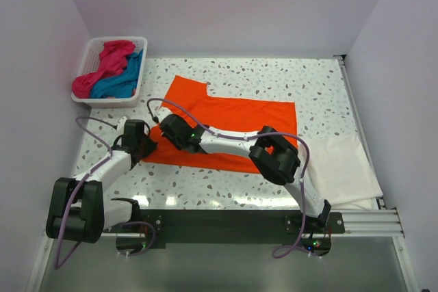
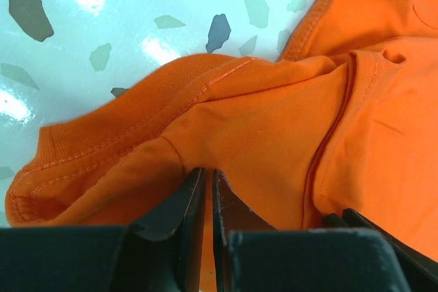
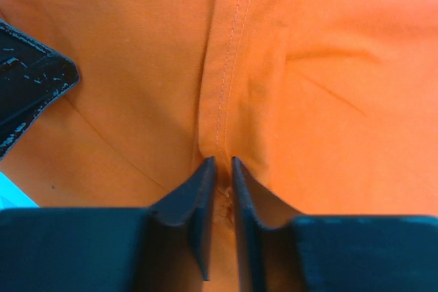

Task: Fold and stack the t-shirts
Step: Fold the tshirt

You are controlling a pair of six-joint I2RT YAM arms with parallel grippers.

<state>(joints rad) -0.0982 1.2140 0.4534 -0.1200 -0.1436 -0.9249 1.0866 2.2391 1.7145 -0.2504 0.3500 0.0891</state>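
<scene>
The orange t-shirt (image 1: 233,117) lies spread on the speckled table (image 1: 274,73). My left gripper (image 1: 145,143) is shut on the shirt's near left edge; in the left wrist view (image 2: 207,172) its jaws pinch orange cloth (image 2: 260,114) by the ribbed collar. My right gripper (image 1: 172,129) reaches across to the left and is shut on the same shirt close beside the left one; the right wrist view (image 3: 220,163) shows its jaws pinching a stitched seam (image 3: 229,66). The magenta-pink t-shirt (image 1: 102,66) and the teal-blue t-shirt (image 1: 122,80) lie crumpled in the basket.
The white slatted basket (image 1: 85,98) stands at the far left corner. A white cloth (image 1: 345,169) lies on the near right of the table. Walls close in the left, back and right sides.
</scene>
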